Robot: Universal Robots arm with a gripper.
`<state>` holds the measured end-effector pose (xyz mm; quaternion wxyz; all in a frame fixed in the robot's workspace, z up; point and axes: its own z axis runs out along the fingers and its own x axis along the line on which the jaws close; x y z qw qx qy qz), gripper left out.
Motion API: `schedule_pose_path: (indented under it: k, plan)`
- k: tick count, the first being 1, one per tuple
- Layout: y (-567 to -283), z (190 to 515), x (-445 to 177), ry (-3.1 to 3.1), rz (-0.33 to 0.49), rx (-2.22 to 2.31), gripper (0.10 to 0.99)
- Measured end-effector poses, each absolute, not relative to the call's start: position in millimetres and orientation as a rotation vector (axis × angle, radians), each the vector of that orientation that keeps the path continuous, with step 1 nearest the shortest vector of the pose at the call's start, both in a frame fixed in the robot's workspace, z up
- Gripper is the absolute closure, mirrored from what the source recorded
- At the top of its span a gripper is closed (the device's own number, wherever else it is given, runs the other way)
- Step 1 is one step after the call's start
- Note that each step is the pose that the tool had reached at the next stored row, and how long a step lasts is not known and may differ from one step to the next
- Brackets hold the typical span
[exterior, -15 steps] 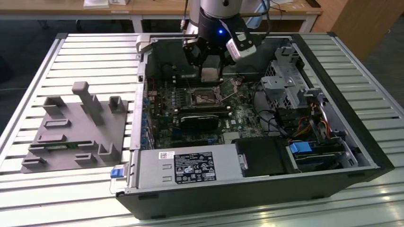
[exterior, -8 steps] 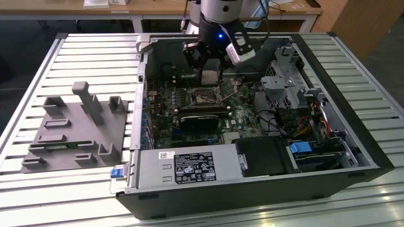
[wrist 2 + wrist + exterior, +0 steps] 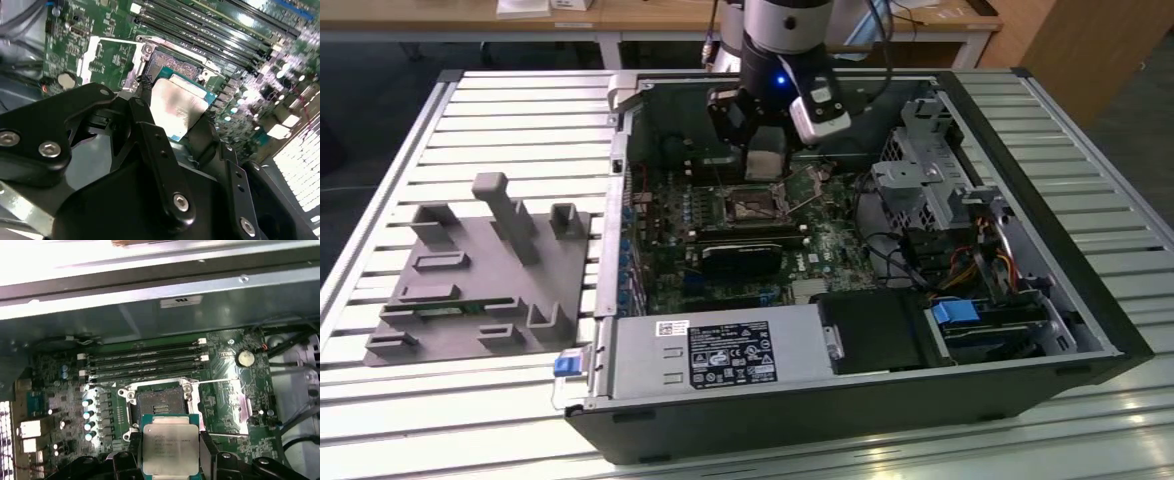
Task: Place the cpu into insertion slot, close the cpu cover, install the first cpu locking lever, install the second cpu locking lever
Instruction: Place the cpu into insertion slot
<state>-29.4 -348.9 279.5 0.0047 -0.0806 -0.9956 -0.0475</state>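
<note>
Cpu [image 3: 167, 450] in claw [image 3: 170, 442], memory slots [image 3: 145, 363] nearby

An open computer case [image 3: 1067, 330] lies on a slatted metal table [image 3: 520, 110]. Inside it, a green motherboard [image 3: 222, 372] carries long memory slots [image 3: 145, 360], a coin battery [image 3: 245, 358] and a black block [image 3: 747, 252]. A silver power supply [image 3: 720, 350] sits along the case's near edge. A drive cage [image 3: 921, 175] stands toward the exterior view's right. A grey fixture [image 3: 480, 270] rests on the table at the exterior view's left, just beside the case.
</note>
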Motion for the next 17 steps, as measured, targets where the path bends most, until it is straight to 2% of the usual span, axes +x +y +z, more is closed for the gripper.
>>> schedule_pose_path:
  k: [17]
  plan:
    - [-348.9, 275.6, -29.4, -3.056, -0.150, -0.734, 0.549]
